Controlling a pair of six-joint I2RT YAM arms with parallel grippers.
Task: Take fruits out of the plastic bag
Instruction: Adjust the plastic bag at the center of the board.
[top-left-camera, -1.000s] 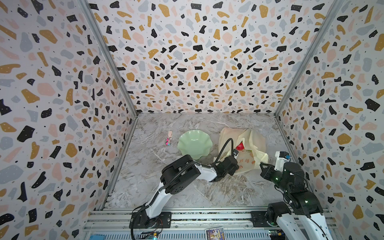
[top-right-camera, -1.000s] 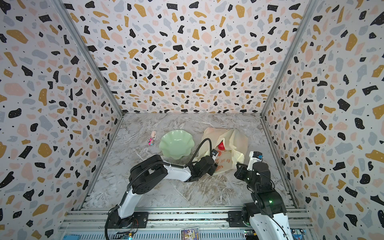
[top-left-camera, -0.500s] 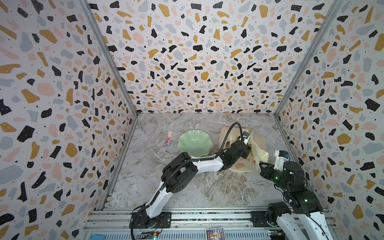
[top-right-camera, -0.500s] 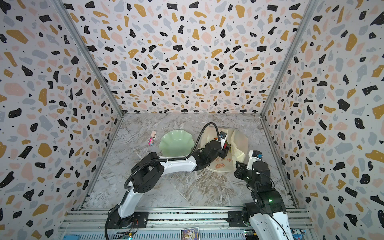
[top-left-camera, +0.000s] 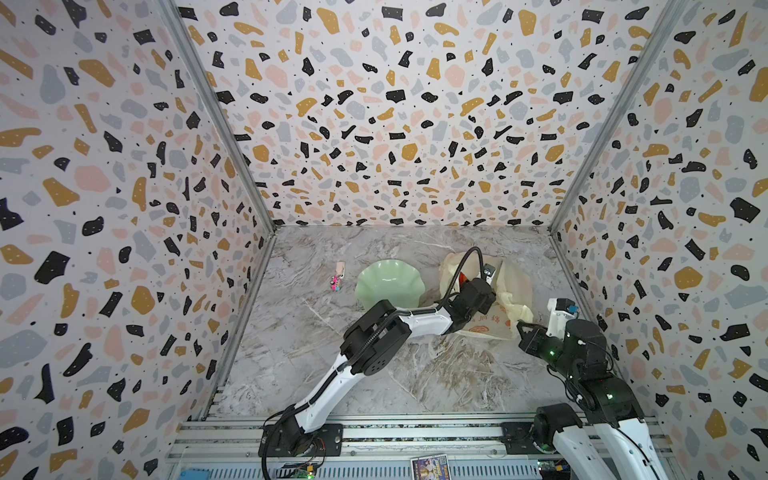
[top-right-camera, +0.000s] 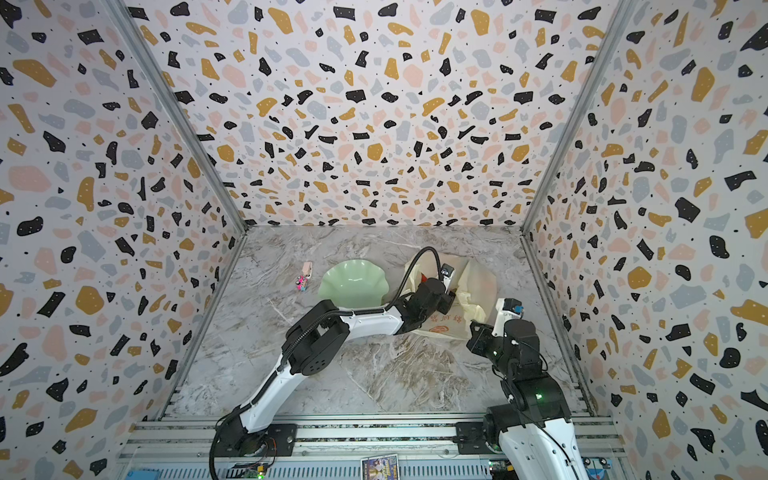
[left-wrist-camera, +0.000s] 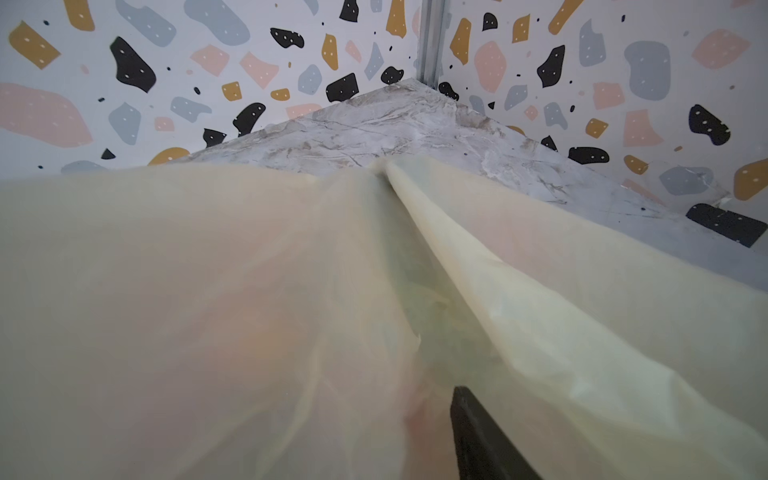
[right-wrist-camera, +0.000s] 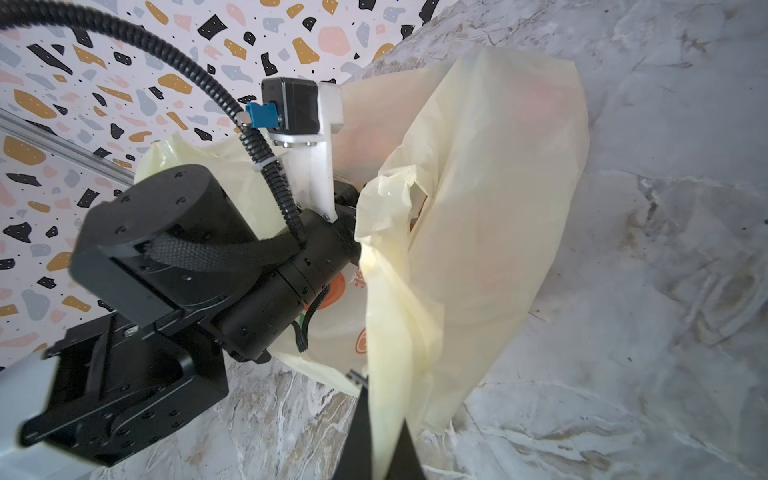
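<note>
- The plastic bag (top-left-camera: 513, 286) lies on the marble table (top-left-camera: 291, 332) near the right wall, just beside the green plate (top-left-camera: 388, 282). The left arm partly covers its orange print.
- The left gripper (top-left-camera: 488, 300) sits inside the bag's mouth, covered by film. The wrist view shows one dark finger (left-wrist-camera: 478, 432) only, but the gripper is part open.
- The right gripper (right-wrist-camera: 384, 449) is pressed together, pinching a handle strip at the bag's near edge.
- Fruits (top-left-camera: 466, 277) show only as a red patch inside the mouth in both top views. Through the film they are blurred pink-orange shapes — kind and count cannot be made out.
</note>
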